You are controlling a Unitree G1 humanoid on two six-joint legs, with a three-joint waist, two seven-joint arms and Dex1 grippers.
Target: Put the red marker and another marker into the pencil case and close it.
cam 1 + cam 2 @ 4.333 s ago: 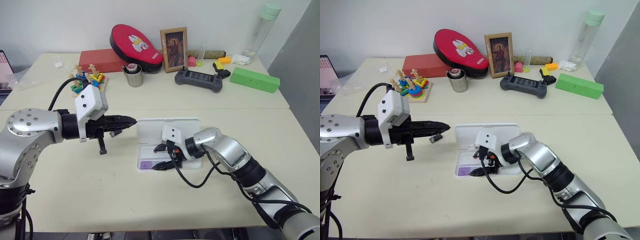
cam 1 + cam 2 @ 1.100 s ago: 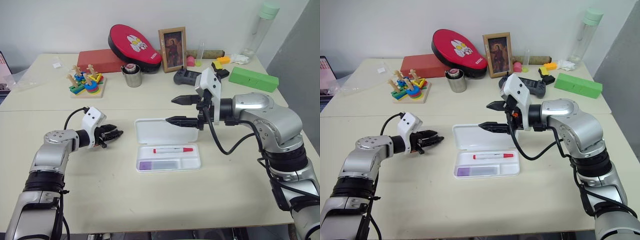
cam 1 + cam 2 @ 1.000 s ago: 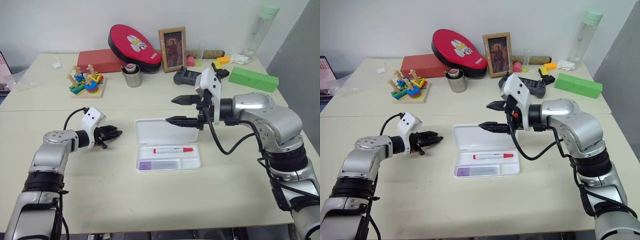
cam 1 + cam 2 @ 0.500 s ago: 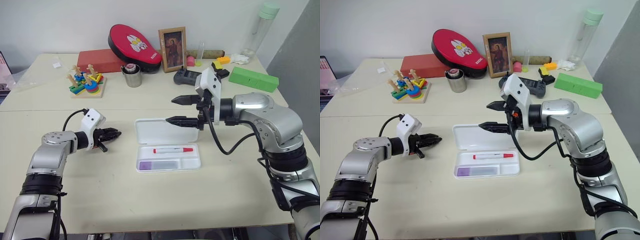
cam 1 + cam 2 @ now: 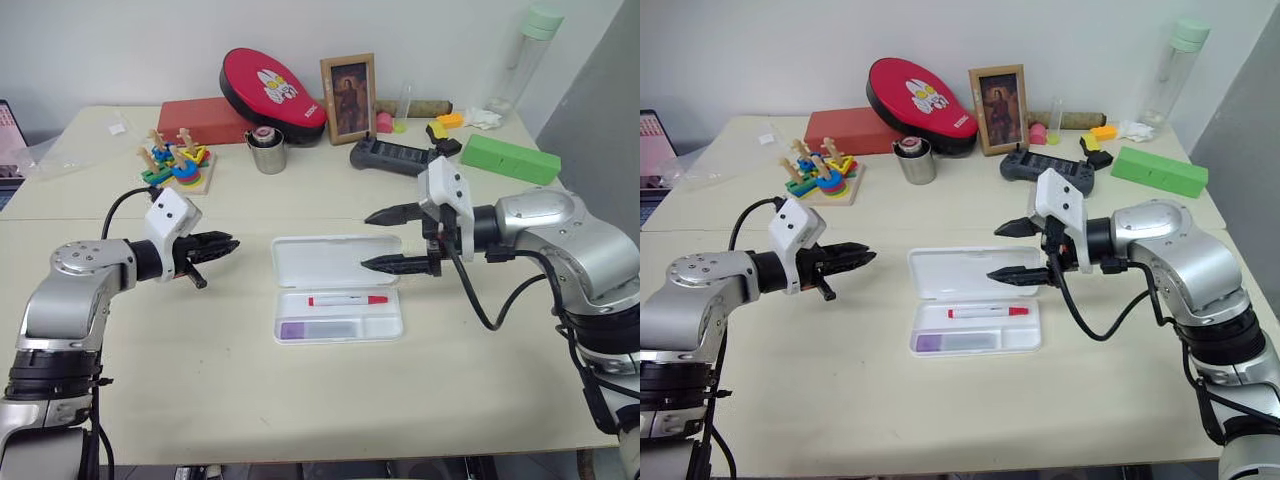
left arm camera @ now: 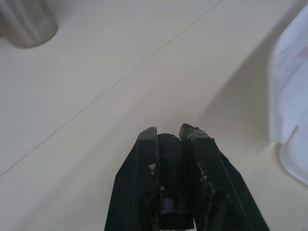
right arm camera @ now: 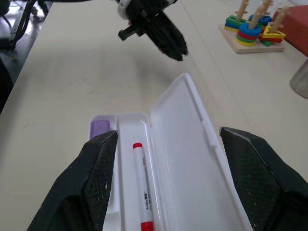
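- Lying open at the middle of the pale cream table (image 5: pixel 300 400), seen from the head camera, the flat white plastic pencil case (image 5: pixel 337 300) has its lid folded back flat on the far side. The slim white-barrelled red marker (image 5: pixel 347 299) rests in the tray's far long compartment, and the stubby purple-capped marker (image 5: pixel 297 329) sits in the near one, at its left end.
- Hanging above the table to the case's left, the left gripper (image 5: pixel 222 244) points toward the case with its two black fingers pinched nearly together on a small dark stub.
- Hovering over the lid's right part, the right gripper (image 5: pixel 385 240) points left, its fingers spread wide and holding nothing.
- Looking along the left wrist, the fingers (image 6: pixel 144 183) clamp the small dark stub (image 6: pixel 169 183) between them; the case's edge lies off to one side.
- Looking along the right wrist, wide-apart fingers (image 7: pixel 96 178) frame the open case, red marker and purple marker inside, with the left gripper beyond it.
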